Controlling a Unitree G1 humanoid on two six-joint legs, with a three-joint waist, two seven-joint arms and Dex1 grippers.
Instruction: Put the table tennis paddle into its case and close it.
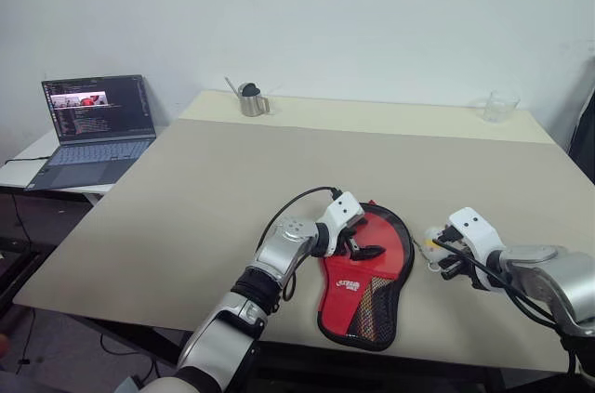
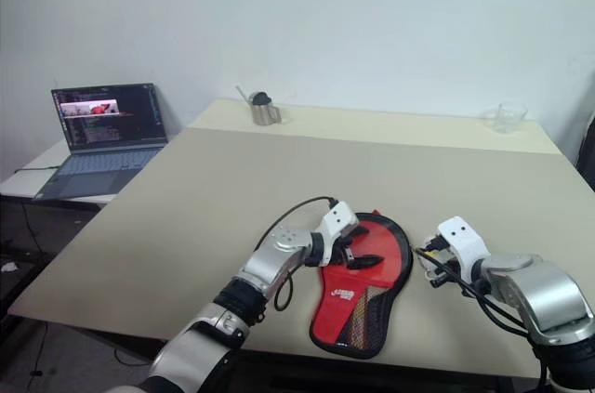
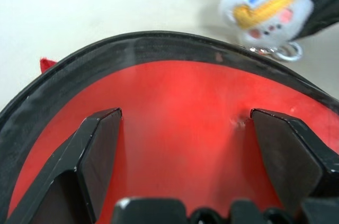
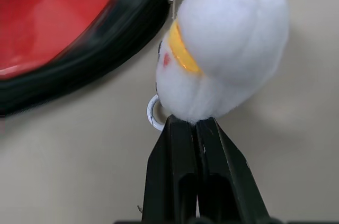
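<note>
The case (image 1: 364,272) lies red side up near the front edge of the beige table (image 1: 186,216), its black mesh pocket toward the robot and its round end pointing away; whether the table tennis paddle is inside cannot be told. The left gripper (image 1: 361,247) rests over the round red part with its black fingers (image 3: 98,150) spread wide apart, nothing between them. Just beside the case's right rim, the right gripper (image 4: 192,123) has its fingers pressed together on a small white plush charm (image 4: 225,49) with a yellow band, which hangs from a metal ring at the case's edge. Far across the table stand a steel cup (image 1: 251,100) and a clear glass (image 1: 500,107); an open laptop (image 1: 93,128) sits on a side desk to the left.
</note>
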